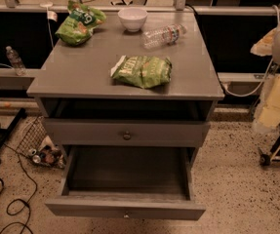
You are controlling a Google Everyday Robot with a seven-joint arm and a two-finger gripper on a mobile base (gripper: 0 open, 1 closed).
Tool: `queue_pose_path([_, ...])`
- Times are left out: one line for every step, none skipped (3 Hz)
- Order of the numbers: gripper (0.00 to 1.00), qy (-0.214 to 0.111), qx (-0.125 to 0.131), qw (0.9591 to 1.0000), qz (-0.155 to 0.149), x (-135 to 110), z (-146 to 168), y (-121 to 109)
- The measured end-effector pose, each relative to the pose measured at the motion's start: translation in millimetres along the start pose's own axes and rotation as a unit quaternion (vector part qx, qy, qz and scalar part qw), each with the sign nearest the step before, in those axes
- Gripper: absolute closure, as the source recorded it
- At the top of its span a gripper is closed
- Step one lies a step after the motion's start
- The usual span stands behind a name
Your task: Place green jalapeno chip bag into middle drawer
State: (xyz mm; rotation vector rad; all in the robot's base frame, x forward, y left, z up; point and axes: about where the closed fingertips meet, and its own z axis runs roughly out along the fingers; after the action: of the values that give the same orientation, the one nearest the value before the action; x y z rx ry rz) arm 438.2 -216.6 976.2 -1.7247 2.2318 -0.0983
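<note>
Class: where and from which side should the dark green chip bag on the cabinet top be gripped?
I would pinch the chip bag across its puffed middle, coming straight down: it lies flat, nothing touching it. The open pincer is partly in view at the right edge.

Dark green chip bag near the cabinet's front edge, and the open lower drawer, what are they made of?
The dull dark-green chip bag looks like thin plastic film: crinkled, faint sheen. The open grey lower drawer looks like painted wood, matte, faintly grained; possibly laminate. The open gripper is partly in view at the right edge.
</note>
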Motion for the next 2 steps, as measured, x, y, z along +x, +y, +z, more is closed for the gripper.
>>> queue_pose_path([0.0, -0.006, 0.0, 1.0, -0.001, -3.5, 3.8, -8.5])
queue_pose_path([0.0, -0.032, -0.011, 0.9994, -0.008, -18.6, 23.6, -38.2])
